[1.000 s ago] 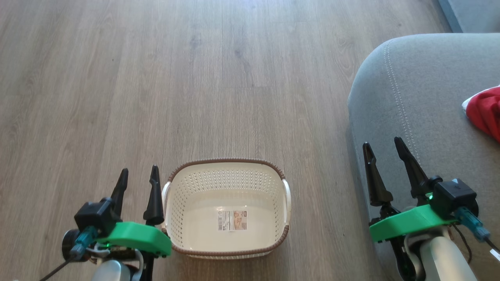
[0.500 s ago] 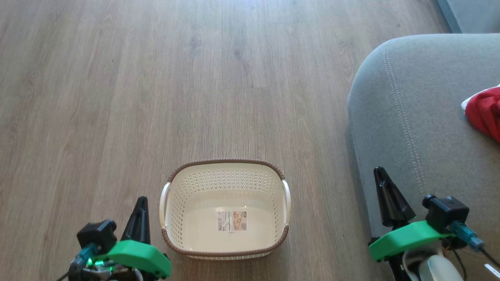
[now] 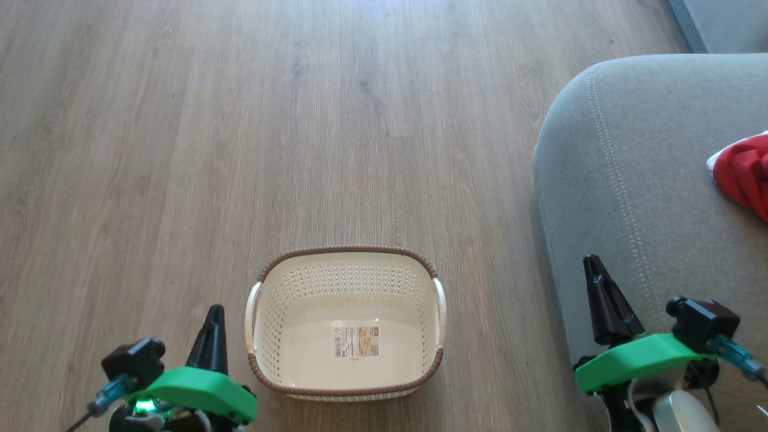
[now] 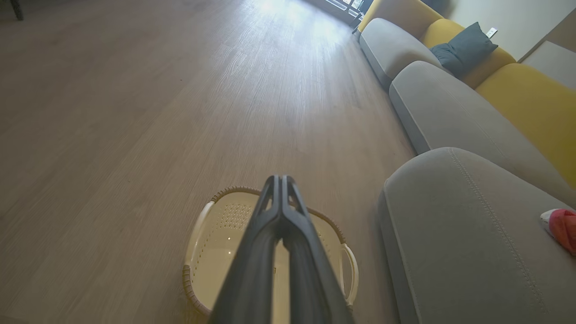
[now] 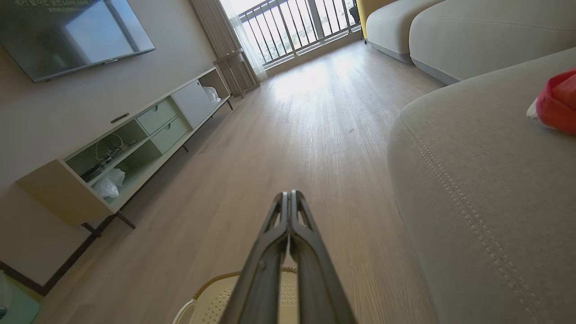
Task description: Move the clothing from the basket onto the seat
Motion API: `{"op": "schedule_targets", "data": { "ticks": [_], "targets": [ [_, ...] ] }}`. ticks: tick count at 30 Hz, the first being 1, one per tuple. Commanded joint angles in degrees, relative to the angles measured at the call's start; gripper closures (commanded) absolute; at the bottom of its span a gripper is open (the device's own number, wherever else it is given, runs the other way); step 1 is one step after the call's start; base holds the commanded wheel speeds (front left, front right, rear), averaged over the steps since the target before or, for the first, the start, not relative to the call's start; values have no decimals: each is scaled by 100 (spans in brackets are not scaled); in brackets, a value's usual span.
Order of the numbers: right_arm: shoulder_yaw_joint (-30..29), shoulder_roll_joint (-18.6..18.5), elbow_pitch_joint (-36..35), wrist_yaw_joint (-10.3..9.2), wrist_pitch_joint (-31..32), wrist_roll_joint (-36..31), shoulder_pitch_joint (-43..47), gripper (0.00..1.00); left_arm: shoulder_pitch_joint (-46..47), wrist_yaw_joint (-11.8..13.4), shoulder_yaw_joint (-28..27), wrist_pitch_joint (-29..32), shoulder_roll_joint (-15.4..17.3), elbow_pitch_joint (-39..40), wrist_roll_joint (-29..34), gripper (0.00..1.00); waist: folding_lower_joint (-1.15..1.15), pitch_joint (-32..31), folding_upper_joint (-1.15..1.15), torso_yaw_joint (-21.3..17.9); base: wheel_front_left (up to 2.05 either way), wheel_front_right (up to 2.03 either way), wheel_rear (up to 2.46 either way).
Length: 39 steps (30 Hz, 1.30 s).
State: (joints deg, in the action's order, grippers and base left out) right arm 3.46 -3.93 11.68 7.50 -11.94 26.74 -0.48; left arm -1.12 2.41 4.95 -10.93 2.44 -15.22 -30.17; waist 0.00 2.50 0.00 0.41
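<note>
While both arms sit low at the bottom of the head view, the small cream-white perforated plastic basket (image 3: 342, 279) with a brown woven-look rim stands upright on the grey-brown wood-plank floor (image 3: 240, 120) between them. Inside it: a bare plastic bottom carrying a printed label sticker (image 3: 357, 340).

Left hand (image 3: 214, 312): two long dark fingers pressed together into a single point, gripping nothing. It sits just beside the basket's left white handle (image 3: 252, 315), apart from it. In the left wrist view the fingertips (image 4: 273, 186) meet, with the basket below and beyond them.

Right hand (image 3: 594, 264): fingers likewise pressed together, gripping nothing, close by the floor-side edge of the large grey fabric-upholstered seat (image 3: 630, 168), which has a rounded corner and a line of light stitching.

The bright red soft clothing (image 3: 744, 177) with white trim lies on the seat at the right edge of the head view, partly cut off by the frame. It is well apart from the basket and from both hands. How many garments make up the heap cannot be told.
</note>
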Motion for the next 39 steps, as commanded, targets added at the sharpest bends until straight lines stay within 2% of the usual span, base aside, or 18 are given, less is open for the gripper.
{"op": "schedule_targets", "data": {
  "ticks": [1, 39],
  "targets": [
    [-38, -49, -156, 0, 43, 181, -220, 100, 298, -46, -135, 38, 16, 182, -148, 100, 0, -3, 0, 0, 0, 0, 0],
    [-288, -66, -19, 0, 621, 2603, -340, 100, 457, -393, -507, 663, 26, 158, -2370, 100, 0, -87, 0, -15, 0, 0, 0]
  ]
}}
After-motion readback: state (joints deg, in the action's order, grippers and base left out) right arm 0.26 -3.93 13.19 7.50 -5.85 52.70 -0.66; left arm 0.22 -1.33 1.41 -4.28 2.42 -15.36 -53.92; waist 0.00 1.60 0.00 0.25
